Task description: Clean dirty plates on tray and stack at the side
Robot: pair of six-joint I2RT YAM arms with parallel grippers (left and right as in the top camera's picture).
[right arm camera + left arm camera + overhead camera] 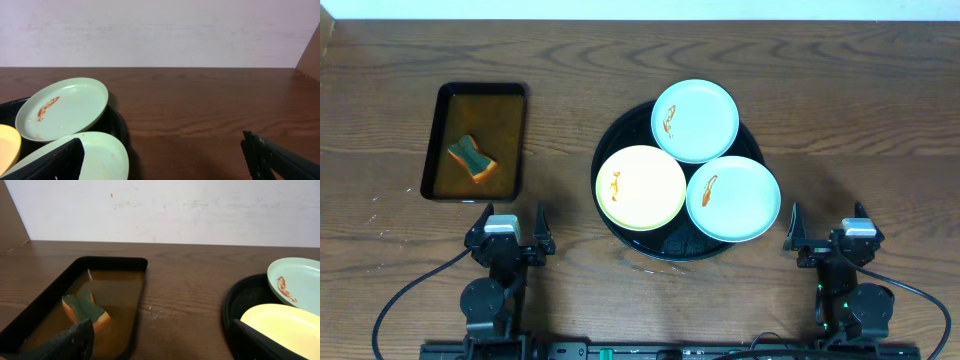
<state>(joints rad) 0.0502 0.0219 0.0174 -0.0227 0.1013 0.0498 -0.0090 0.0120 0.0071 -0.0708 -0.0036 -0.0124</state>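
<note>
Wooden desk (840,100): three smeared plates (640,187) overlap on round tray (670,252) at centre, none stacked aside yet. Left hand (513,215), right hand (828,215) both open, empty (parked near edge, flanking tray, presumably for reach).

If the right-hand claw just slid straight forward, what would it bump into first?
Probably nothing: ahead of the right gripper lies bare table up to the wall. In passing it might just brush the nearest mint plate; depth is unclear.
</note>
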